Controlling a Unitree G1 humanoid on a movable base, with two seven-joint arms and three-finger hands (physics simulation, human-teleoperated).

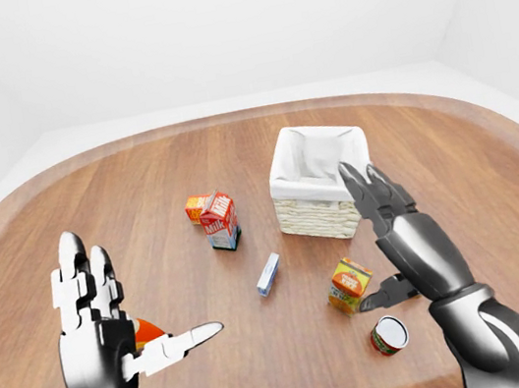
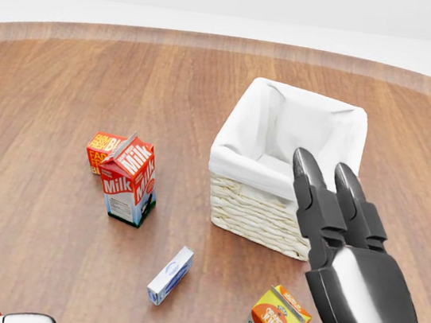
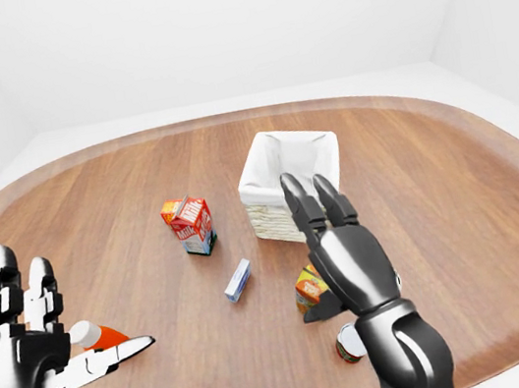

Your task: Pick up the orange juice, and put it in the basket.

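Observation:
The orange juice carton (image 2: 276, 321), orange and yellow, stands on the wooden table at the bottom of the head view, below the basket. The wicker basket (image 2: 262, 215) with a white cloth lining stands upright and looks empty. My right hand (image 1: 372, 240) is open, its dark back toward the camera, just right of the carton. Its thumb reaches toward the carton's right side, and I cannot tell if it touches. Its fingers (image 2: 308, 187) overlap the basket's lower right corner in the head view. My left hand (image 1: 134, 305) is open and empty at the lower left.
A red milk carton (image 2: 129, 180) stands left of the basket with a small orange box (image 2: 100, 149) behind it. A small blue-white box (image 2: 170, 276) lies between the milk and the juice. A can (image 1: 389, 336) lies below the juice. An orange bottle (image 3: 102, 335) lies by my left hand.

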